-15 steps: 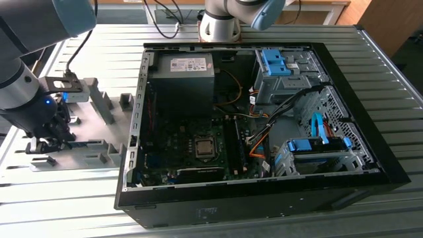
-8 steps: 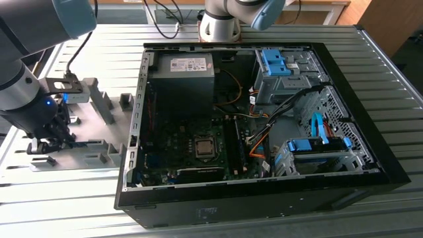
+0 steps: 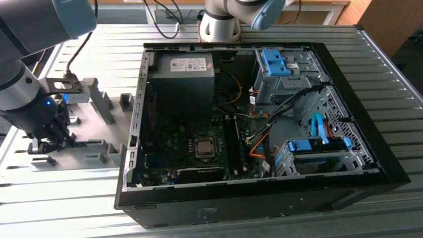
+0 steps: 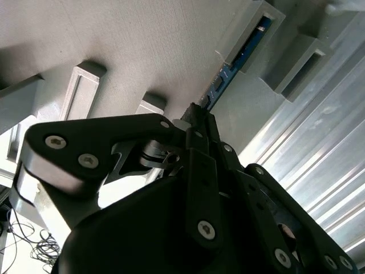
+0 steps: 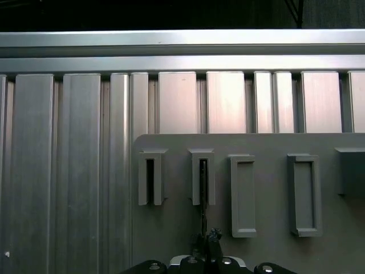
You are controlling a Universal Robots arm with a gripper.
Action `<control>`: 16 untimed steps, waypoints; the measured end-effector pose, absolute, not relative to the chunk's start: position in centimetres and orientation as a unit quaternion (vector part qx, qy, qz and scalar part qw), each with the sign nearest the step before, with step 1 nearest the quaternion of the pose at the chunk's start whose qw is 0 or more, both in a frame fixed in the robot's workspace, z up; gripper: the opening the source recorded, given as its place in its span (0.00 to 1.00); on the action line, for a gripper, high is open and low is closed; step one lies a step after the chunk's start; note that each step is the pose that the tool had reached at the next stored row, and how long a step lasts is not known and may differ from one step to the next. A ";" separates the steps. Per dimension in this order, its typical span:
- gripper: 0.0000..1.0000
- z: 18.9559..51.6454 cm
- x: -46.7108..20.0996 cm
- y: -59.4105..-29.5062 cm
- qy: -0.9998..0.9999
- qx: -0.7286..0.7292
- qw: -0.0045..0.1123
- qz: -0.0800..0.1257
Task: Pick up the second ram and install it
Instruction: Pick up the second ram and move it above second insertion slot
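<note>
The second ram point(image 4: 229, 71) is a thin blue board with small black chips. It stands on edge, its far end in a slot of a grey fixture block point(image 4: 251, 31). In the first wrist view the second ram point(image 5: 203, 191) appears edge-on, running from a slotted block to my gripper point(image 5: 209, 235). My gripper point(image 4: 197, 114) is shut on the second ram's near end, a finger on either face. In the exterior view my gripper point(image 3: 54, 143) is low over the grey fixture plate point(image 3: 99, 131), on that view's left beside the computer.
An open black computer case point(image 3: 264, 191) lies on the ribbed metal table point(image 3: 66, 203), on the exterior view's right of the fixture. Inside are the motherboard's processor socket point(image 3: 203, 147), memory slots point(image 3: 233, 141), a power supply point(image 3: 182, 74) and blue drive brackets point(image 3: 274, 62). Another arm's base point(image 3: 221, 25) stands behind.
</note>
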State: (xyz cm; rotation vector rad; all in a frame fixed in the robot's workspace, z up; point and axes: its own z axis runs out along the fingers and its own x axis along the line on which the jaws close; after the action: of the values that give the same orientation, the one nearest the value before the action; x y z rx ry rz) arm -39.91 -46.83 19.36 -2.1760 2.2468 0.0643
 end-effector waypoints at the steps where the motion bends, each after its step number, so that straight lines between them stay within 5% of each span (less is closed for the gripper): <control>1: 0.14 19.4 -39.9 -46.8 0.718 -0.696 0.007 0.021; 16: 0.14 19.6 -39.9 -46.8 0.718 -0.696 0.007 0.021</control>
State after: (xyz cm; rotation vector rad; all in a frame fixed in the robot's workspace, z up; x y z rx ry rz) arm -39.91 -46.83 19.56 -2.1760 2.2467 0.0645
